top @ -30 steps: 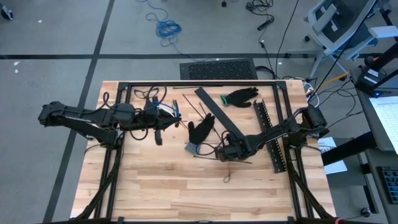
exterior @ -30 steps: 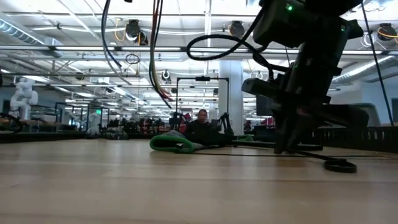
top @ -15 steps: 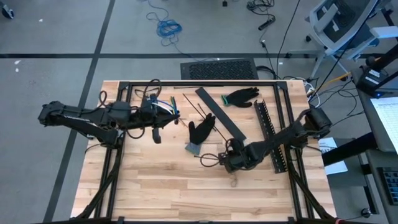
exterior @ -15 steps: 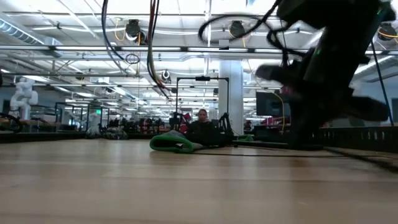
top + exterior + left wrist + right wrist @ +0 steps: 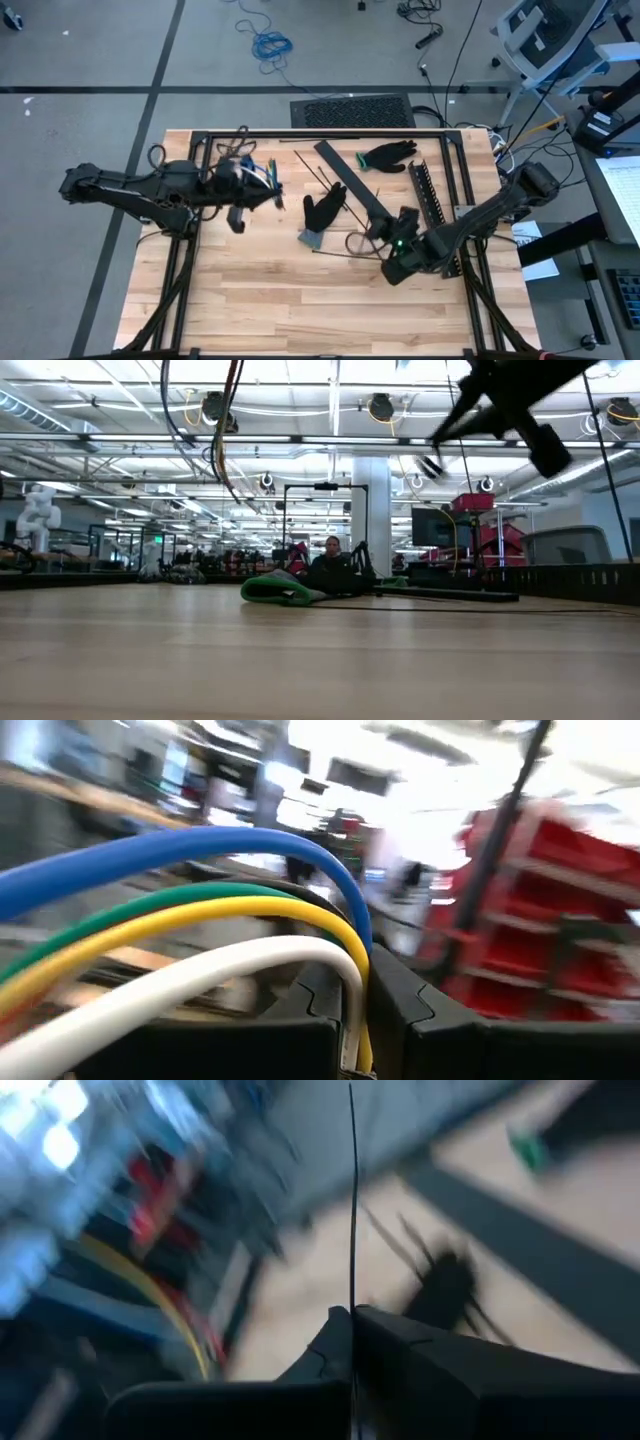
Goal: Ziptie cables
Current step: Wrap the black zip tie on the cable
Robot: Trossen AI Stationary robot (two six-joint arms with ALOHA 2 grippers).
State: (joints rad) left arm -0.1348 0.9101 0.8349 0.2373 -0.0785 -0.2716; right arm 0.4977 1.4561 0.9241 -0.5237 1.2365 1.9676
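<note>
The cables [image 5: 258, 170] are a bundle of blue, green, yellow and white wires held above the table's left half by my left gripper [image 5: 266, 188], which is shut on them. In the left wrist view they arch [image 5: 200, 900] into that gripper [image 5: 360, 1010]. My right gripper [image 5: 384, 244] hangs high over the table's right half and is shut on a thin black zip tie [image 5: 351, 1200]. The low view shows this gripper [image 5: 520, 400] well above the tabletop, with the cables [image 5: 222, 430] hanging at the upper left. My left gripper pinches the wires together between its two fingers [image 5: 352, 1005], coming roughly level from the table's left. The wires curve up and away from the fingers, clear of the table. Which stretch of the bundle it has I cannot tell. My right gripper pinches the zip tie [image 5: 351, 1305] between its two fingertips. The tie runs along the fingers and sticks straight out past them, lifted clear of the table.
A black glove [image 5: 323, 210] lies mid-table and another [image 5: 386, 155] at the far side. Between them lie a flat black bar [image 5: 352, 185] and thin black sticks [image 5: 315, 172]. A black slotted strip [image 5: 432, 215] lies at the right. One thin stick [image 5: 335, 252] lies near the glove.
My right gripper has risen well off the table and rolled, taking the zip tie up with it. A thin stick stays on the wood. My left gripper has turned a little with the cables.
</note>
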